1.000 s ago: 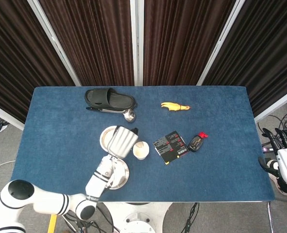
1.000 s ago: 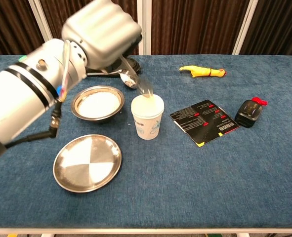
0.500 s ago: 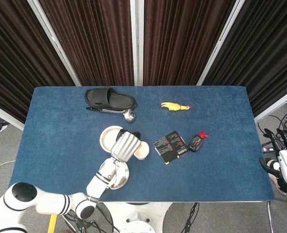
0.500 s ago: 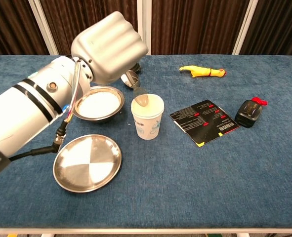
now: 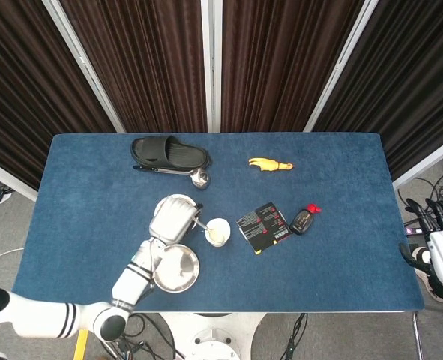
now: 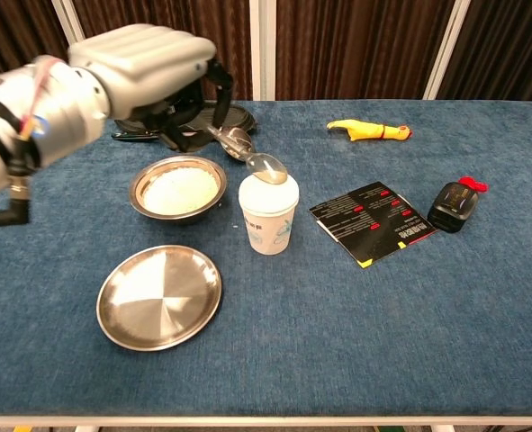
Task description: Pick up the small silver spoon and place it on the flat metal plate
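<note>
My left hand [image 6: 148,67] [image 5: 174,218] hovers over the steel bowl and pinches the handle of the small silver spoon [image 6: 267,167] [image 5: 203,224]. The spoon slants down to the right, and its bowl sits just over the rim of the white paper cup [image 6: 268,216] [image 5: 218,232]. The flat metal plate [image 6: 160,295] [image 5: 178,268] lies near the table's front edge, below and left of the cup, with nothing on it. My right hand [image 5: 440,241] hangs off the table's right edge, fingers apart and holding nothing.
A steel bowl [image 6: 177,187] of white stuff stands left of the cup. Further back lie a black slipper [image 5: 169,152] and a ladle [image 5: 199,178]. A yellow toy [image 6: 369,130], a black booklet [image 6: 374,222] and a black-and-red bottle [image 6: 456,202] lie to the right.
My left hand has drawn back to the left and turned flatter. The spoon's bowl, earlier dipping into the cup, now rides at the cup's rim. The right hand has not moved.
</note>
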`<state>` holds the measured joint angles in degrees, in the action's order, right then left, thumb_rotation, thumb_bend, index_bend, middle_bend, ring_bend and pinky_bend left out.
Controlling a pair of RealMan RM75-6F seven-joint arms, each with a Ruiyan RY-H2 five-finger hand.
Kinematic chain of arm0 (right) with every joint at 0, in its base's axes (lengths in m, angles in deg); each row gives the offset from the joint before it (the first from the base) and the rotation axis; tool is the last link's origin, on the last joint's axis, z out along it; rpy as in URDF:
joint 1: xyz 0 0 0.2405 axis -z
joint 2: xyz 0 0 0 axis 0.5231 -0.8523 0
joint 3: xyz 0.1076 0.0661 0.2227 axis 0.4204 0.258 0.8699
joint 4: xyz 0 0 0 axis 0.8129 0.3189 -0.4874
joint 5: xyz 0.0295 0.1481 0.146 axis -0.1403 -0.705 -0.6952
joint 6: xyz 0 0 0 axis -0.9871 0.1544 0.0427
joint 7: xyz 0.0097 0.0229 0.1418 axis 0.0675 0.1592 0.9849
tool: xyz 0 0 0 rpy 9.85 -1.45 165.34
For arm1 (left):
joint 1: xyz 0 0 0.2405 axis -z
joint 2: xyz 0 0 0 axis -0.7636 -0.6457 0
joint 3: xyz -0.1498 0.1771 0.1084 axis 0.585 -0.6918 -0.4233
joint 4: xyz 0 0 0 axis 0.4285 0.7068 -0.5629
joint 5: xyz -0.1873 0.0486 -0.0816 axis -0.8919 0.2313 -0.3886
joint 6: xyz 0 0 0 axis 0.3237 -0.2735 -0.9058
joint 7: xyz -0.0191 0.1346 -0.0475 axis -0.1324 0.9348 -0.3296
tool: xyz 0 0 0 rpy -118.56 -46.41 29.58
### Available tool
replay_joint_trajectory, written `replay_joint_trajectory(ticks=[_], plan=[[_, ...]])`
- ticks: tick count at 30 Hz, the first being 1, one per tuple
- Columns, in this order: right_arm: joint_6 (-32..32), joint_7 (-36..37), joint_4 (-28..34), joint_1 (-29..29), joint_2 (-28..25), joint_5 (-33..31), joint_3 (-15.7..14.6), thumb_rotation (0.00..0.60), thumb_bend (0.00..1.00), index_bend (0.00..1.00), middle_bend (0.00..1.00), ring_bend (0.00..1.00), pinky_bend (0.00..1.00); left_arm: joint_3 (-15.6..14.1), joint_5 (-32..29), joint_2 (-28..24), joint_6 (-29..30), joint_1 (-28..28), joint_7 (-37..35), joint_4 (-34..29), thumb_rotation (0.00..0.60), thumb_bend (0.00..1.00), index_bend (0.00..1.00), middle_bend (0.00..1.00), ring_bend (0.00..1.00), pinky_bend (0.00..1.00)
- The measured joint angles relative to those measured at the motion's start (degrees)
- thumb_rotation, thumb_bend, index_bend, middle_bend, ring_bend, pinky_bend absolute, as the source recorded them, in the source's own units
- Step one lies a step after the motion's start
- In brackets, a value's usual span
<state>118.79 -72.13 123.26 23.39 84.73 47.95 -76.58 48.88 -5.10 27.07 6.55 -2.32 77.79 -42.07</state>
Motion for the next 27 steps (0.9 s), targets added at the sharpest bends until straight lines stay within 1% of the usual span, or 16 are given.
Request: replay_joint_trajectory(ticks=[4, 5, 7, 11, 14, 17, 21, 23, 27], plan=[[-0.2, -0.3, 0.3, -0.2, 0.0, 0.0, 0.0, 0.6, 0.26, 0.03, 0.21, 0.0, 0.04, -0.9, -0.1, -5.5, -4.2, -3.0, -9.8, -2.4, 0.6, 0.54, 0.61, 0.96, 0.95, 1.0], [-0.3, -0.4, 0.4, -0.2, 0.0, 0.1, 0.0, 0.6, 0.26, 0.03, 0.21, 0.0, 0.04, -1.8, 0.3, -7.2, -5.6, -4.0, -12.2, -2.8, 0.6, 0.54, 0.61, 0.96, 0.95, 1.0], [-0.5, -0.6, 0.6, -0.4, 0.2, 0.3, 0.0, 0.6, 0.26, 0.03, 0.21, 0.0, 0.04, -3.6, 1.6, -9.0, -7.2, -5.1, -14.7, -2.9, 0.6, 0.54, 0.61, 0.96, 0.95, 1.0], [-0.8, -1.1, 1.0, -0.6, 0.2, 0.5, 0.0, 0.6, 0.26, 0.03, 0.21, 0.0, 0.04, -8.4, 5.7, -9.7, -10.0, -6.9, -17.0, -1.2, 0.6, 0.54, 0.61, 0.96, 0.95, 1.0], [-0.8, -1.5, 1.3, -0.7, 0.2, 0.5, 0.0, 0.6, 0.26, 0.03, 0.21, 0.0, 0.04, -10.6, 6.6, -8.9, -11.6, -7.7, -17.8, 1.2, 0.6, 0.54, 0.61, 0.96, 0.94, 1.0], [-0.9, -1.8, 1.6, -0.7, 0.2, 0.5, -0.1, 0.6, 0.26, 0.03, 0.21, 0.0, 0.04, -11.6, 6.8, -7.1, -12.2, -8.1, -17.1, 3.5, 0.6, 0.54, 0.6, 0.95, 0.94, 1.0], [-1.0, -2.0, 1.8, -0.7, 0.3, 0.5, -0.2, 0.6, 0.26, 0.03, 0.21, 0.0, 0.04, -12.0, 5.4, -4.7, -13.0, -8.2, -14.6, 5.2, 0.6, 0.53, 0.56, 0.95, 0.94, 1.0], [-0.9, -2.0, 1.8, -0.7, 0.3, 0.5, -0.2, 0.6, 0.26, 0.03, 0.21, 0.0, 0.04, -12.1, 4.1, -3.9, -13.3, -8.0, -13.0, 5.9, 0.6, 0.52, 0.52, 0.94, 0.93, 1.0], [-1.0, -2.1, 1.9, -0.7, 0.1, 0.3, -0.2, 0.6, 0.26, 0.03, 0.21, 0.0, 0.04, -12.2, 1.5, -3.1, -13.3, -7.8, -9.9, 5.8, 0.6, 0.52, 0.48, 0.93, 0.93, 1.0]])
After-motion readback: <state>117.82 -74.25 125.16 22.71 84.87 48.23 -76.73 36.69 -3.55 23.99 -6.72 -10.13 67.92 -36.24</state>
